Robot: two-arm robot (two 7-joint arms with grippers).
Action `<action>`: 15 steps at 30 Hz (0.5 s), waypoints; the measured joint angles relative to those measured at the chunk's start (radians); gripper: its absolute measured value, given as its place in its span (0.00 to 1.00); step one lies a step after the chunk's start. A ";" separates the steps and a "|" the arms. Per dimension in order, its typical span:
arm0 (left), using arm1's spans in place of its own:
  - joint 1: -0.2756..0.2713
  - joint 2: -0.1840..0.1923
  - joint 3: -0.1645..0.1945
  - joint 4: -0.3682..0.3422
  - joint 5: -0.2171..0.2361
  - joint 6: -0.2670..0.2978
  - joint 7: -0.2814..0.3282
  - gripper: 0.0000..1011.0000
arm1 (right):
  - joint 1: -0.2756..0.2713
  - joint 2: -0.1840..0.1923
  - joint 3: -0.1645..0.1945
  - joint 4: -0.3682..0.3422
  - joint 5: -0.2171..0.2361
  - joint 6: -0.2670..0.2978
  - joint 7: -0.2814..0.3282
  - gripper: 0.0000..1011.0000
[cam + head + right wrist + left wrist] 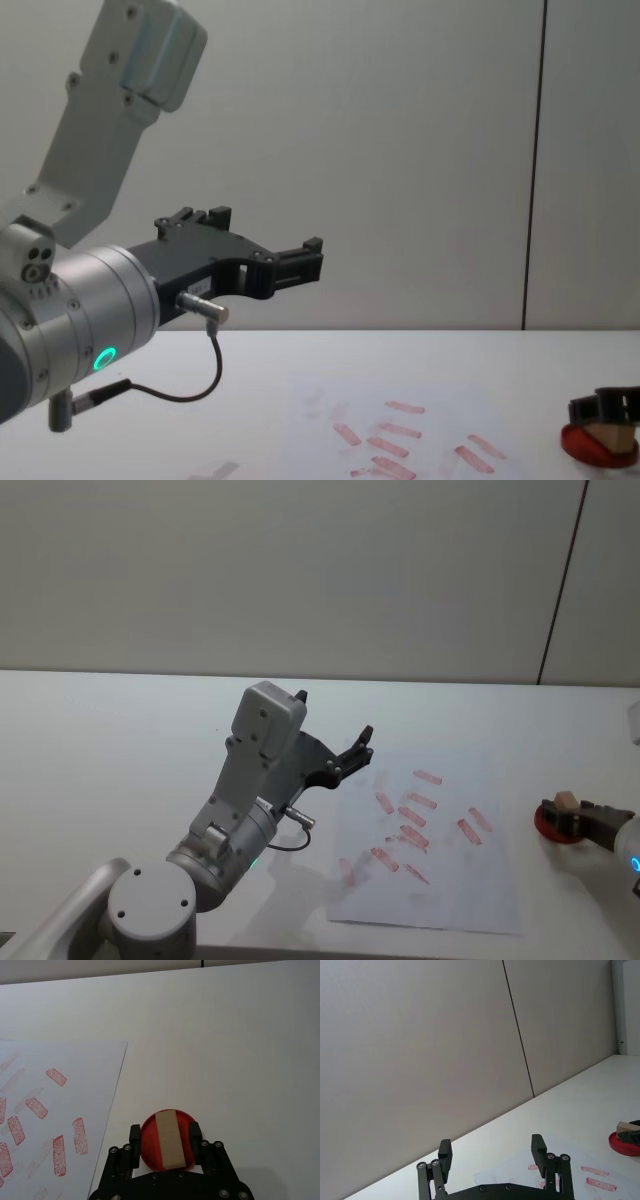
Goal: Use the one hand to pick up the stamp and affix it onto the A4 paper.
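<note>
Item 1: my right gripper (165,1132). It sat low at the right side of the table (120,740), well right of the paper. The jaws stood parted, one finger (135,1134) on each side of the red ink pad (149,1147). A gap showed between each finger and the stamp, so I gripped nothing. Whether the fingers touched the pad's rim I could not tell.

Item 2: the stamp (169,1140). This was a pale wooden block, resting on the ink pad between my right fingers. Its long side ran along the line of the fingers. In the chest view it stood on top of the pad, beneath the dark fingertips.

Item 3: the A4 paper (450,900). The white sheet lay flat on the table near the middle, just left of the pad and not touching it. It bore a scatter of short pinkish-red prints (412,815), most of them toward its centre.

Item 4: my left gripper (491,1146). I held it raised well above the table, near the paper's left edge. Its jaws were spread wide, nothing was between them, and they pointed toward the grey wall (420,1060).
</note>
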 joint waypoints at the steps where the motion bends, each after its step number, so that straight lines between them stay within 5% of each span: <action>1: 0.000 0.000 0.000 0.000 0.000 0.000 0.000 0.99 | 0.000 0.000 0.000 0.000 0.000 0.000 0.000 0.58; 10: 0.000 0.000 0.000 0.000 0.000 0.000 0.000 0.99 | 0.001 -0.001 -0.001 0.003 -0.001 -0.001 0.001 0.28; 15: 0.000 0.000 0.000 0.000 0.000 0.000 0.000 0.99 | 0.001 -0.001 -0.001 0.004 -0.002 -0.001 0.001 0.21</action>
